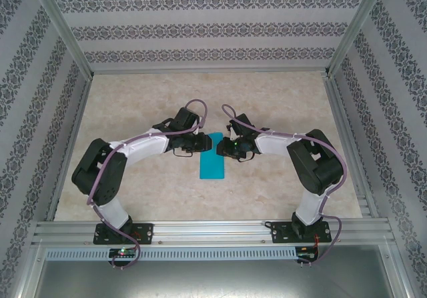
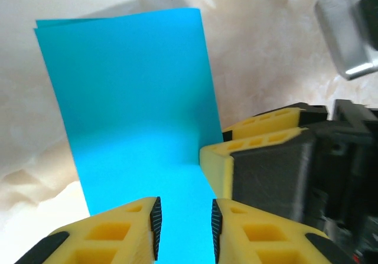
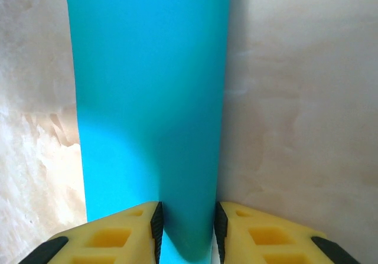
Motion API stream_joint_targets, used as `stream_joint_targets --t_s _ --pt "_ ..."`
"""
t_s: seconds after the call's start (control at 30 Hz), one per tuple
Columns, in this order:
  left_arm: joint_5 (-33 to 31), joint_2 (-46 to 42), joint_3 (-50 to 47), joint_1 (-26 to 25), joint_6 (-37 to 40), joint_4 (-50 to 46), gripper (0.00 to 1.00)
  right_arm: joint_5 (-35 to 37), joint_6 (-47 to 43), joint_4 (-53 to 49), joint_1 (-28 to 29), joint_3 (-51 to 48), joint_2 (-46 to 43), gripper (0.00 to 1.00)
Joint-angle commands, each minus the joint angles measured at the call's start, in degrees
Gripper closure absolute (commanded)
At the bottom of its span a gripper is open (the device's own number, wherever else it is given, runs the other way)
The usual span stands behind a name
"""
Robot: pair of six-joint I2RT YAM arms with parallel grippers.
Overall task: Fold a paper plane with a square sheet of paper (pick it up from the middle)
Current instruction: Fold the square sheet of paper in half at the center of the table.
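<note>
The square sheet of paper [image 1: 213, 161] lies on the table folded in half, a narrow turquoise rectangle between my two arms. My left gripper [image 2: 185, 228] hovers over its far end. Its pads stand apart and flat paper [image 2: 130, 98] shows in the gap, so it is open. My right gripper [image 3: 186, 231] is at the same end. Its pads are apart around the rounded, raised fold edge of the paper [image 3: 147, 98], and a sliver of gap shows beside the right pad. Both grippers meet at the sheet's far end, the left gripper [image 1: 199, 145] and the right gripper [image 1: 225, 148].
In the left wrist view a yellow finger [image 2: 260, 134] of the right gripper sits close on the right, touching the paper's edge. The beige marbled tabletop [image 1: 280, 105] is fenced by aluminium rails [image 1: 343, 121] and patterned walls.
</note>
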Motion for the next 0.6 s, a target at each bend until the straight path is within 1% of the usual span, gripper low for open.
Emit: stream_joint_targets --t_s 0.0,0.2,0.43,0.57 --pt "-2.81 -3.15 1.65 -0.51 2.62 -5.06 0.67 3.82 0.14 -2.62 -1.02 -1.27 -1.20 0.68" --pt "-3.53 -4.07 0.52 -0.42 2.67 -5.66 0.66 4.55 1.15 -2.01 -1.15 -2.41 -2.47 0.69" --pt "-3.14 -2.60 0.24 -0.25 2.76 -4.88 0.66 5.52 1.49 -2.56 -1.18 -2.22 -3.40 0.69" --pt "-2.69 -1.67 0.39 -0.14 2.80 -4.35 0.67 4.62 0.85 -2.39 -0.99 -1.42 -3.51 0.69"
